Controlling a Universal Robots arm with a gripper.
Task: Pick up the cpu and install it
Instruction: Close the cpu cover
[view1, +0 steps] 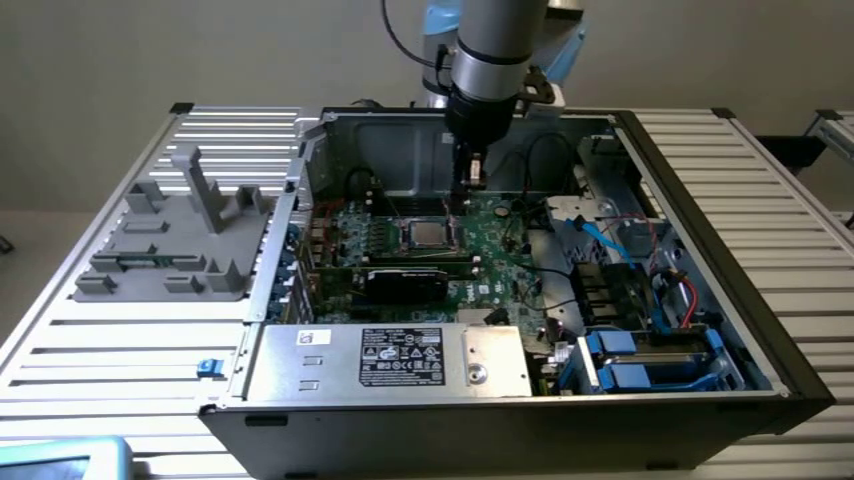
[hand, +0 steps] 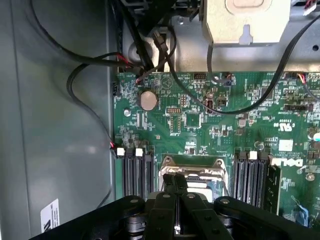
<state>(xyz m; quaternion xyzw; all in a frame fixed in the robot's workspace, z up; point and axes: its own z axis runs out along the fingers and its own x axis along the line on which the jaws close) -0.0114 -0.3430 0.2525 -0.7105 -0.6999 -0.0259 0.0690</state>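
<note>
Slatted silver-grey tabletop is shown carrying an open black desktop computer case. At the middle of the frame, the small square silvery cpu is seen lying flat on the green motherboard. The black gripper is hung just above it, toward the exterior view's right.

From the wrist, the black fingers are seen pressed together, nothing between them, just before the silver socket frame, by which the cpu is surrounded.
</note>
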